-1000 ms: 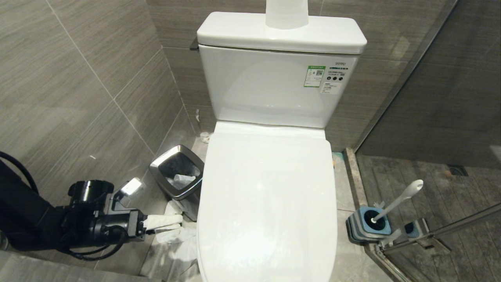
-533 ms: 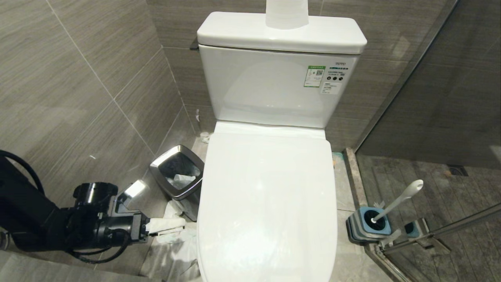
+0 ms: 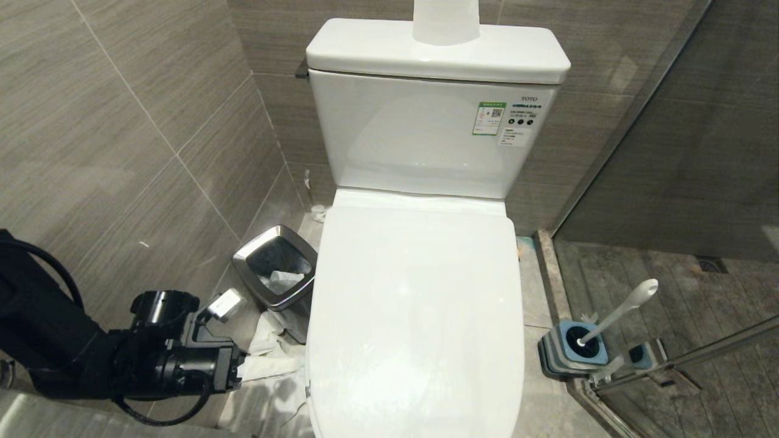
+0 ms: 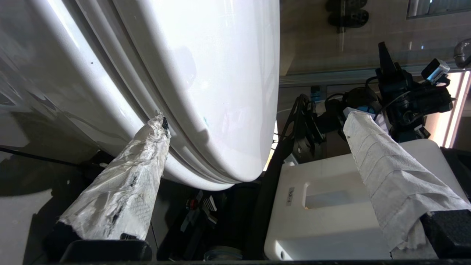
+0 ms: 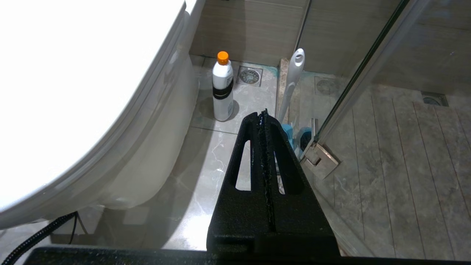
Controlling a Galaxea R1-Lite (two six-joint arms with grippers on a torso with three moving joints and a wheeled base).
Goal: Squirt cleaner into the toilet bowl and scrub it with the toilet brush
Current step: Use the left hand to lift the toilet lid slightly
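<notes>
With its lid down over the seat, the toilet bowl (image 3: 415, 316) presents as a large glossy white oval, backed by a boxy white tank (image 3: 426, 134) bearing a green-and-white sticker (image 3: 489, 118); the interior of the bowl is wholly hidden by the lid, and no cleaner liquid can be made out on any surface. The left gripper (image 4: 254, 125) is held low and level at the bowl's left flank, its two paper-wrapped fingers (image 4: 125, 184) spread wide apart and holding nothing; the tip of one finger lies right at the seam beneath the lid's edge, though actual contact cannot be confirmed, while the other finger stands well clear, out beyond the front rim. In the head view the same gripper (image 3: 274, 367) shows as a large black body at lower left, its pale wrapped fingertips reaching toward the lid's edge. The right gripper (image 5: 263, 114) hangs on the bowl's other side, its black fingers pressed together with nothing between them. Just beyond those closed fingertips stands the toilet brush (image 5: 292, 82), its pale handle leaning upright out of a blue-and-grey holder (image 3: 573, 348); the bristle head is sunk in the holder and not visible. A white bottle with an orange cap (image 5: 223, 88) stands on the floor near the bowl's base, beside and further out than the right fingertips. A chrome-rimmed bin (image 3: 277, 274) sits past the left gripper, against the wall.
</notes>
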